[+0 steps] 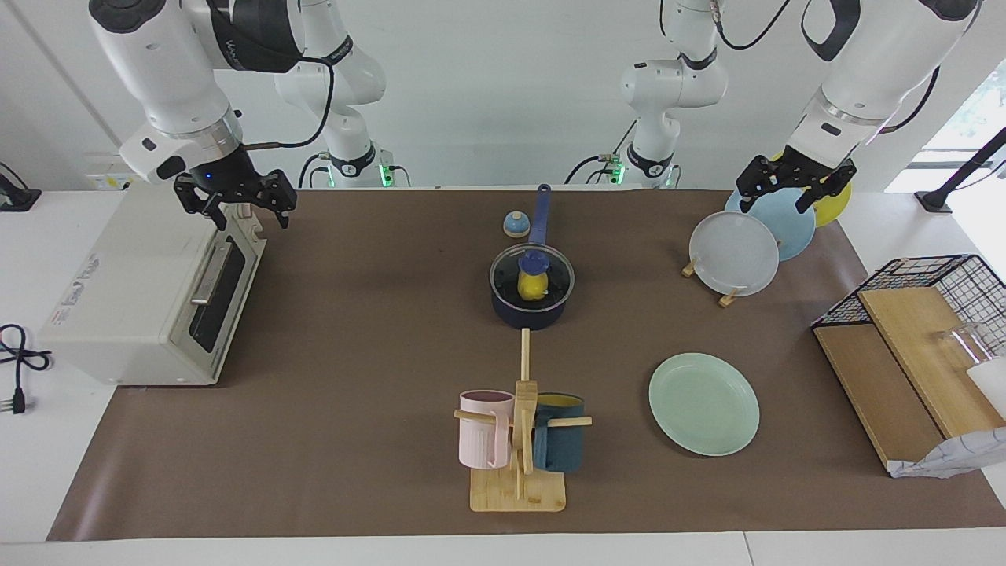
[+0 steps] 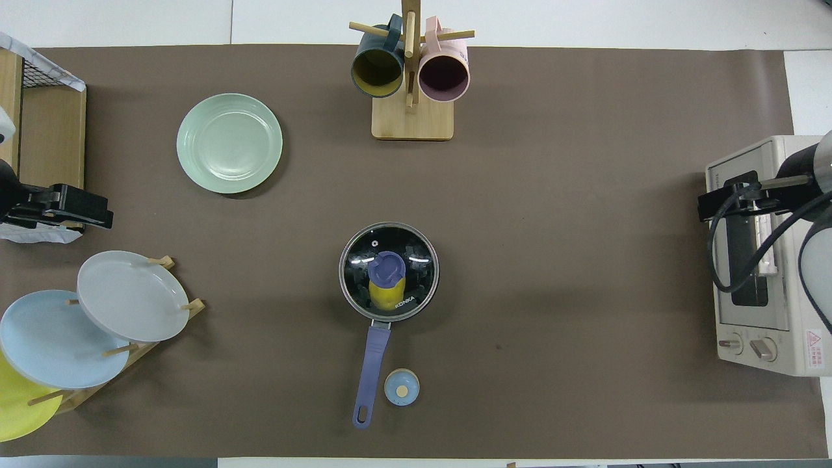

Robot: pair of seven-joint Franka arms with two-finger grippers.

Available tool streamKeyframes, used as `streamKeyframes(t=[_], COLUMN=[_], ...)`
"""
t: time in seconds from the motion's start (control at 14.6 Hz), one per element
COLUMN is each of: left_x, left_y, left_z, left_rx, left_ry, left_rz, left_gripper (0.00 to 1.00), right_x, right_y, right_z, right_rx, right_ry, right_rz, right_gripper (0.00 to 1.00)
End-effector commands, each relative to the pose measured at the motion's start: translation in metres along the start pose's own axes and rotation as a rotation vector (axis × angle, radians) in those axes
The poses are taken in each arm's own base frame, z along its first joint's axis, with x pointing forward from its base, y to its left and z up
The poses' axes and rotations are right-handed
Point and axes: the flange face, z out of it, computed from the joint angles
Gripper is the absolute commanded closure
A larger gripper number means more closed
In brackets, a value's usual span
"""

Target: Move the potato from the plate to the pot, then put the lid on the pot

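Counts: one potato (image 1: 533,288), one pot (image 1: 531,303), one lid (image 1: 532,275), one mint plate (image 1: 703,403), three racked plates (image 1: 734,253), two mugs (image 1: 486,428), one bell (image 1: 515,225), one toaster oven (image 1: 149,303).
Materials: the potato was a glossy, lumpy yellow oval; the pot was dark navy with a long straight blue handle; the lid was a clear glass disc with a thin metal rim and a blue knob; the plate was round, flat and pale green; the mug stand (image 1: 519,479) was wood; a brown mat covered the bench (image 1: 314,377).
Potato: it lay inside the pot, under the lid, seen through the glass.
Lid: it sat level on the pot's rim.
Plate: it lay bare on the bench, well apart from both sets of fingers.
Left gripper (image 1: 794,189): it hung over the racked plates, fingers spread apart, gripping nothing, well apart from the pot.
Right gripper (image 1: 236,200): it hung over the toaster oven, fingers spread apart, gripping nothing, well apart from the pot.
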Motion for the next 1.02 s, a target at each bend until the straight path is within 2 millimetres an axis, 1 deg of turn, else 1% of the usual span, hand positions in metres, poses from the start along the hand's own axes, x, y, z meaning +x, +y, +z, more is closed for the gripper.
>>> streamKeyframes(t=[0.0, 0.07, 0.14, 0.34, 0.41, 0.48, 0.68, 0.75, 0.96], left_x=[-0.007, -0.007, -0.007, -0.007, -0.007, -0.007, -0.007, -0.007, -0.007], left_y=[-0.001, -0.001, -0.001, -0.001, -0.001, -0.002, -0.001, -0.002, -0.001], left_z=[-0.002, -0.003, -0.002, -0.002, -0.003, -0.002, -0.002, -0.002, -0.002], left_rx=[0.021, 0.020, 0.021, 0.021, 0.020, 0.020, 0.020, 0.020, 0.021], left_ry=[0.000, 0.002, 0.000, 0.000, 0.002, 0.000, 0.002, 0.000, 0.000], left_rz=[-0.007, -0.007, -0.007, -0.007, -0.007, -0.009, -0.007, -0.009, -0.007], left_gripper=[0.00, 0.00, 0.00, 0.00, 0.00, 0.00, 0.00, 0.00, 0.00], right_x=[-0.004, -0.004, -0.005, -0.005, -0.005, -0.006, -0.006, -0.006, -0.006], right_y=[0.002, 0.003, 0.010, 0.009, 0.012, 0.020, 0.029, 0.031, 0.028], right_z=[0.000, 0.000, 0.000, 0.002, 0.002, 0.003, 0.004, 0.004, 0.004], right_rx=[0.001, 0.001, 0.010, 0.007, 0.007, 0.008, 0.009, 0.009, 0.010], right_ry=[-0.001, 0.004, -0.002, -0.006, -0.007, -0.010, -0.010, -0.009, -0.009], right_rz=[-0.014, -0.014, -0.007, -0.006, -0.002, 0.012, 0.026, 0.029, 0.025], right_gripper=[0.00, 0.00, 0.00, 0.00, 0.00, 0.00, 0.00, 0.00, 0.00])
